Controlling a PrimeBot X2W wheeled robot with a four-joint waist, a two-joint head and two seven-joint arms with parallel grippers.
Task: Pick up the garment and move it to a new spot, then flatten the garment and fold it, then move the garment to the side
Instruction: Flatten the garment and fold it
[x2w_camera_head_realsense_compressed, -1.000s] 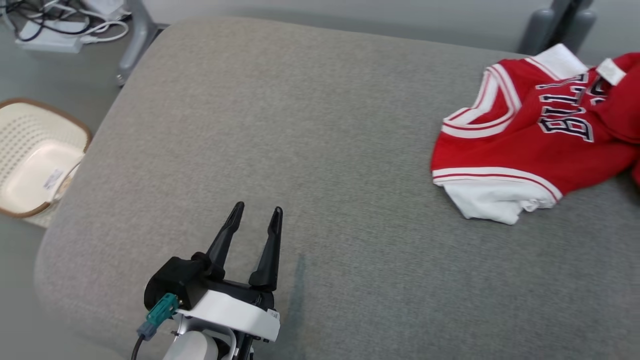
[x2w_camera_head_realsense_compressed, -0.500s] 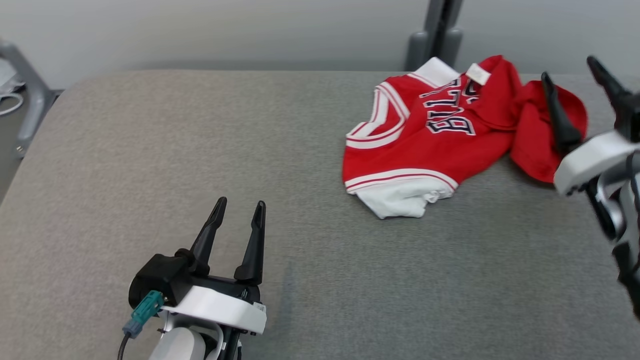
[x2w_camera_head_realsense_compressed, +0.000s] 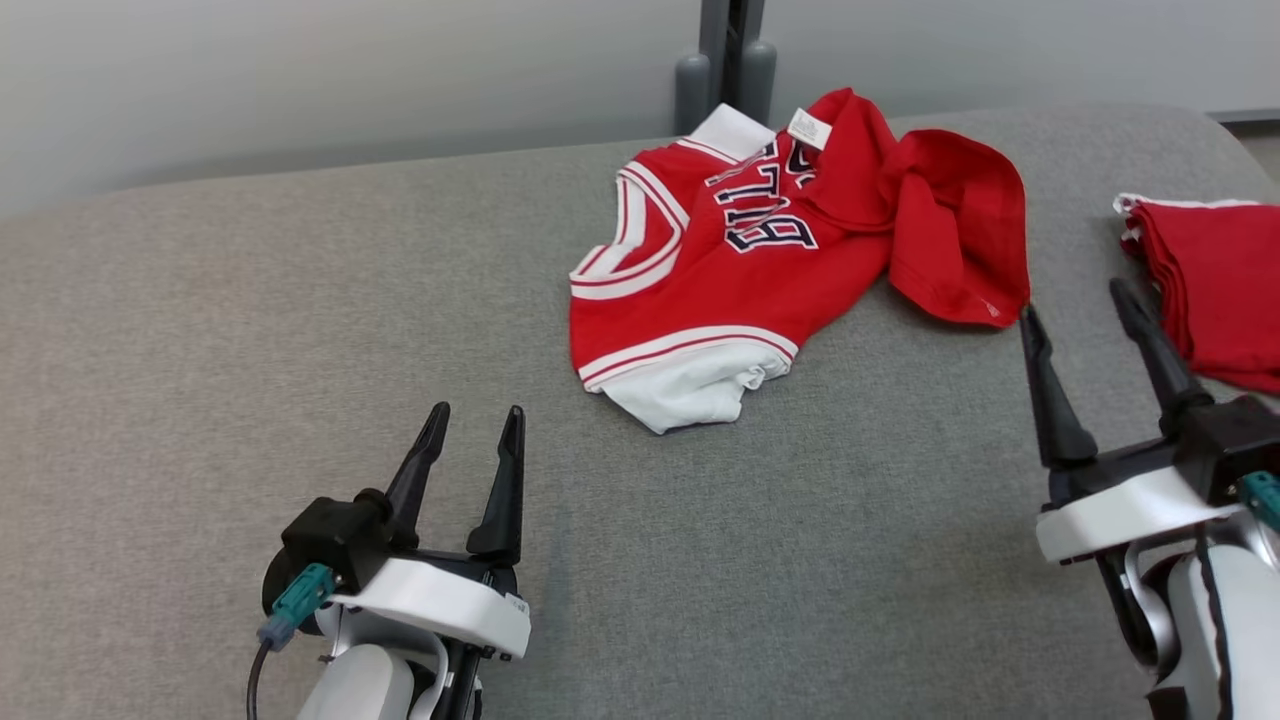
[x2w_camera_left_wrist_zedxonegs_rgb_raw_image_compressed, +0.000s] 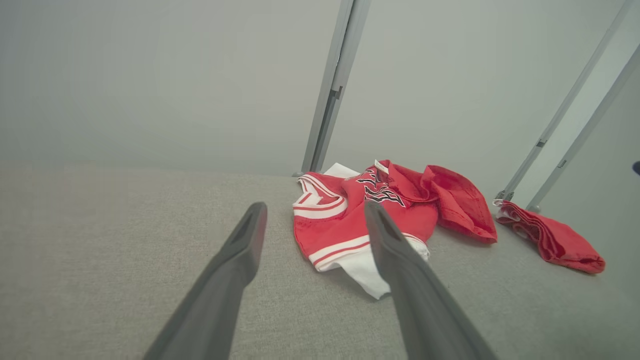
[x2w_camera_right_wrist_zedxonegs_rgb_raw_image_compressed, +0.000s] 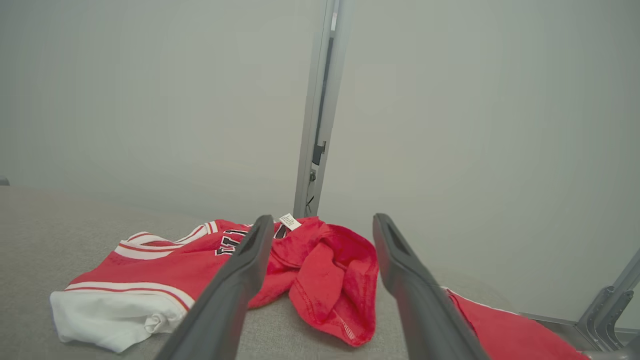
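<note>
The grey fabric-covered worktop (x2w_camera_head_realsense_compressed: 300, 330) carries a crumpled red jersey with white trim and dark lettering (x2w_camera_head_realsense_compressed: 700, 290) near its far edge. A folded red cloth (x2w_camera_head_realsense_compressed: 1215, 290) lies apart to the jersey's right. Nearer than the jersey, the left gripper (x2w_camera_head_realsense_compressed: 477, 412) hovers to its left and the right gripper (x2w_camera_head_realsense_compressed: 1073, 300) to its right, both with jaws spread wide, holding nothing.

I'm looking at a grey fabric-covered surface (x2w_camera_head_realsense_compressed: 250, 330) with rounded corners. A folded red cloth (x2w_camera_head_realsense_compressed: 1215, 290) with a white hem lies at its right edge, toward the far right corner. Behind the middle of the far edge a grey upright post (x2w_camera_head_realsense_compressed: 735, 60) stands against a plain pale wall (x2w_camera_head_realsense_compressed: 300, 80). In my left wrist view, two slanted metal bars (x2w_camera_left_wrist_zedxonegs_rgb_raw_image_compressed: 565, 110) rise beyond the far right corner.
</note>
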